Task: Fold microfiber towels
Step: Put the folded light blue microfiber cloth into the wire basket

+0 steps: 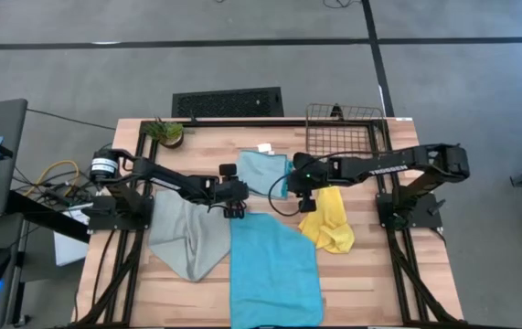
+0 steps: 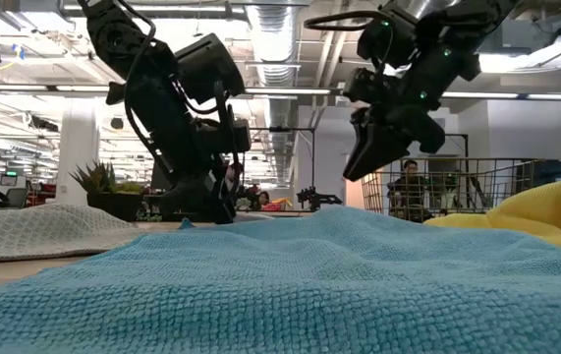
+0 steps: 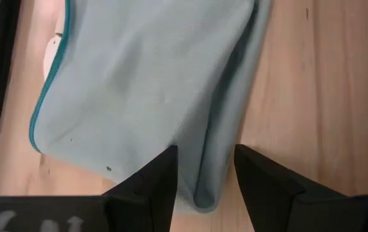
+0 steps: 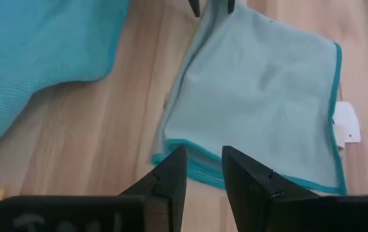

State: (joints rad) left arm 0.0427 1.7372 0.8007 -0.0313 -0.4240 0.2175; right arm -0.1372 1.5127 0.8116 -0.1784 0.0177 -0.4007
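The pale blue folded microfiber towel (image 4: 261, 90) was seen lying flat between both grippers. Left gripper (image 3: 204, 169) fingers stood apart over its folded edge; right gripper (image 4: 203, 169) fingers, parted, hovered at the teal-hemmed edge. Nothing was held, apparently. Next fold likely required pinching an edge.
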